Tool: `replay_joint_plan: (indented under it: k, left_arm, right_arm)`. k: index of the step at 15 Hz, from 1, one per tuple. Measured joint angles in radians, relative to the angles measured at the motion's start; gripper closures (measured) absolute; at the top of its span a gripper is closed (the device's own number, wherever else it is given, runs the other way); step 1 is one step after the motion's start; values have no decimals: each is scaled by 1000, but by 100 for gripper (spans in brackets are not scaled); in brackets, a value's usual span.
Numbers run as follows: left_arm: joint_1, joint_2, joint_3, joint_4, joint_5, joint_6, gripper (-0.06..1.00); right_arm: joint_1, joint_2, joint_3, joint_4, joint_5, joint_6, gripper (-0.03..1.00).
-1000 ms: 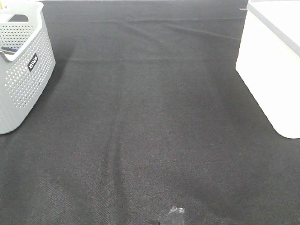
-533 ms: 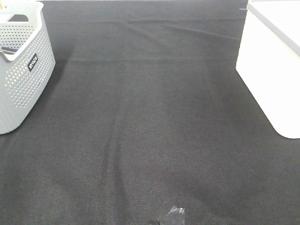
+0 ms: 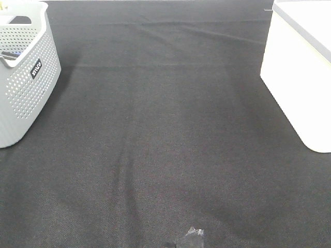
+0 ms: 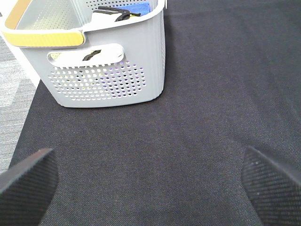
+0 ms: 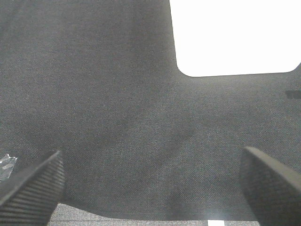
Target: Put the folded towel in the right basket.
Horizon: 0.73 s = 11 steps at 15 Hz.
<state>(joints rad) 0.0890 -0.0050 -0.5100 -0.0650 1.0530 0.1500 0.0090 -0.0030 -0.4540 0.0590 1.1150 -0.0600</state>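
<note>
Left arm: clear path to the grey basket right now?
Probably yes. The grey basket stands straight ahead of the open left pincer, with only bare black cloth between them; nothing blocks the way.

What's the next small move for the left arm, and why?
Probably advance the open left gripper toward the grey perforated plastic basket: no towel lies on the black cloth, and a blue item shows inside that basket, possibly the towel.
</note>
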Motion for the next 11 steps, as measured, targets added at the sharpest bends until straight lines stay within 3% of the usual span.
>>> replay_joint_plan:
  k: [11]
  left_arm:
    - [0,0,0,0,0,0,-5]
  right_arm:
    - [0,0,0,0,0,0,0]
